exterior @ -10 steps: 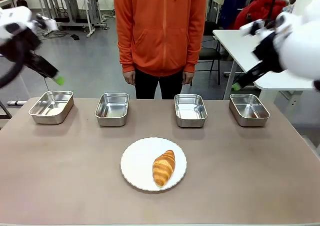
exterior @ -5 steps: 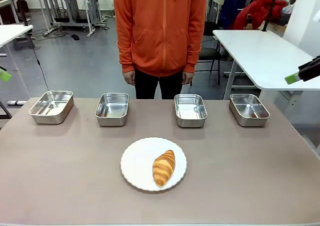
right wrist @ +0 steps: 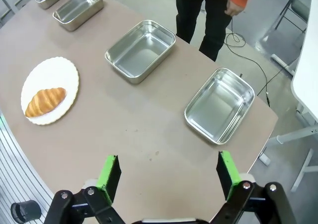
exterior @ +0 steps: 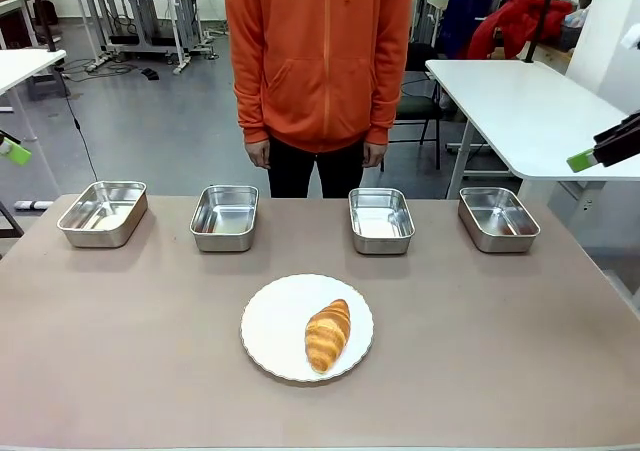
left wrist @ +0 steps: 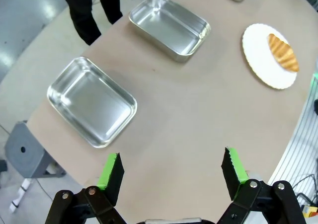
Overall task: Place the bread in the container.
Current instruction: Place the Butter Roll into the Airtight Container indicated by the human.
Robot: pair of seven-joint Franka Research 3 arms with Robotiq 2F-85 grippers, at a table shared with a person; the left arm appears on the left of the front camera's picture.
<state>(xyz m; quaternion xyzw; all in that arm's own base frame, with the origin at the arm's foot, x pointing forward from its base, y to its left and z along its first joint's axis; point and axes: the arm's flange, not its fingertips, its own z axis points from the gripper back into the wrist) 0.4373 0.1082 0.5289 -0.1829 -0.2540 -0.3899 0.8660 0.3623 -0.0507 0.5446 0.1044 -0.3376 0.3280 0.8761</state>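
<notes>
Bread (exterior: 328,335) lying on plate (exterior: 275,331), mid-bench toward near edge. Four pans lining far edge, all sitting empty: left-end pan (exterior: 102,213), left-middle pan (exterior: 224,217), right-middle pan (exterior: 381,220), right-end pan (exterior: 498,218). Left end effector (left wrist: 172,172) hanging high off bench's left edge, jaws standing wide, gripping nothing. Right end effector (right wrist: 168,174) hanging high off right edge, jaws wide, gripping nothing. Person (exterior: 320,71) standing behind far edge.
</notes>
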